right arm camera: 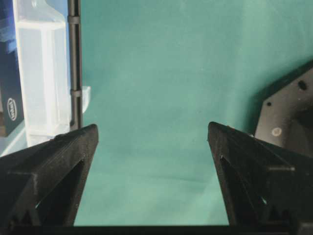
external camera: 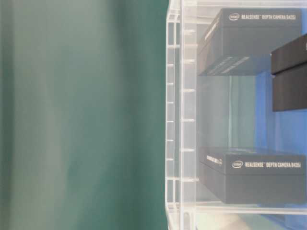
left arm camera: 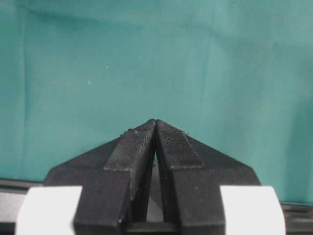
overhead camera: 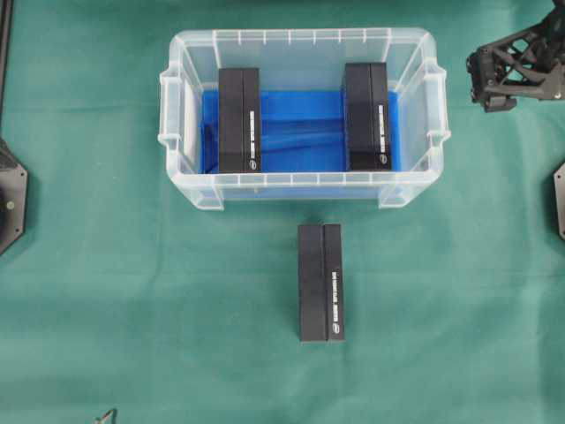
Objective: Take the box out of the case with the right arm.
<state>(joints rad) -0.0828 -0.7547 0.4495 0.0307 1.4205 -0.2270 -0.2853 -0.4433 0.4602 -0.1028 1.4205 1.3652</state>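
The clear case (overhead camera: 300,37) with a blue bottom stands at the back middle of the green cloth. Two black boxes lie inside it, one at the left (overhead camera: 239,119) and one at the right (overhead camera: 367,116). A third black box (overhead camera: 320,281) lies on the cloth in front of the case. My right gripper (overhead camera: 494,79) hangs at the back right, outside the case and apart from its right end. In the right wrist view this gripper (right arm camera: 152,128) is open with only cloth between its fingers. My left gripper (left arm camera: 155,121) is shut on nothing above bare cloth.
The case's corner (right arm camera: 41,73) and a box end (right arm camera: 10,98) show at the left of the right wrist view. A black base plate (right arm camera: 288,112) sits at its right. Another base (overhead camera: 9,194) is at the overhead view's left edge.
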